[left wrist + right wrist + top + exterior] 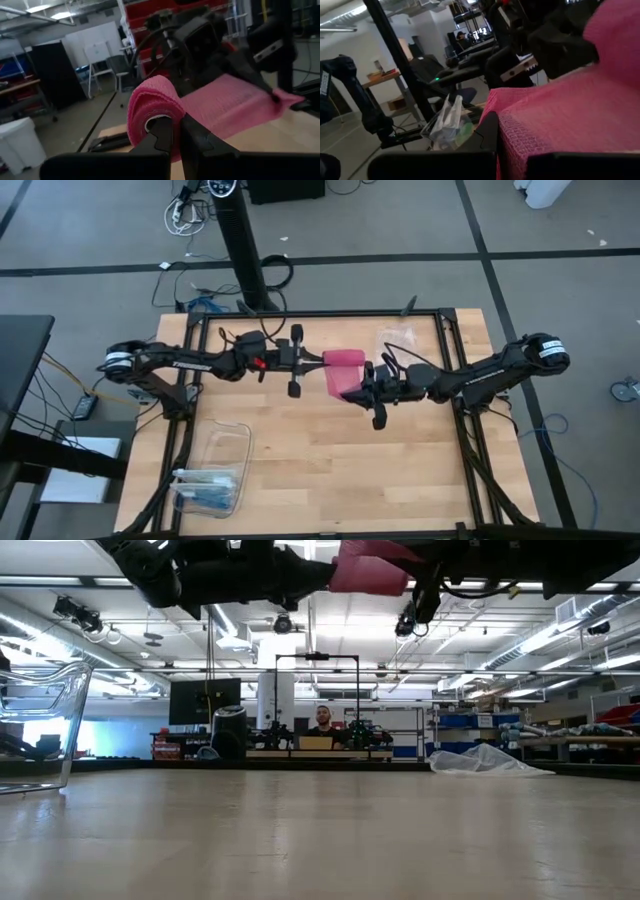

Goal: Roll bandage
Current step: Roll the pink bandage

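The magenta-pink bandage [342, 372] hangs high above the wooden table [330, 470] between my two grippers. Its rolled end [150, 107] is at my left gripper [325, 361], which comes in from the table's left and is shut on it. A flat strip [235, 107] runs from the roll to my right gripper [352, 390], which comes in from the table's right and is shut on the strip's free end. In the low view the bandage [365, 570] and both arms show at the top, well clear of the tabletop. My left gripper [177, 132] holds the bandage's rolled end. One finger [160, 135] seems to sit in the roll's hollow and the other outside, with the wound layers [172, 107] pinched between them. The fingers lie about level, coming from the table's left. The roll is lifted clear. My right gripper [497, 140] pinches the strip's free end [520, 135] between its two fingers. They lie about level and come from the table's right. The strip stretches flat and spread out from there to the roll [620, 40], clear of the table.
A clear plastic box with blue contents [212, 470] stands near the table's front left. A crumpled clear plastic bag [400, 340] lies at the far right. Dark frame rails [460, 430] run along the table's sides. A person [322, 720] sits far behind the table.
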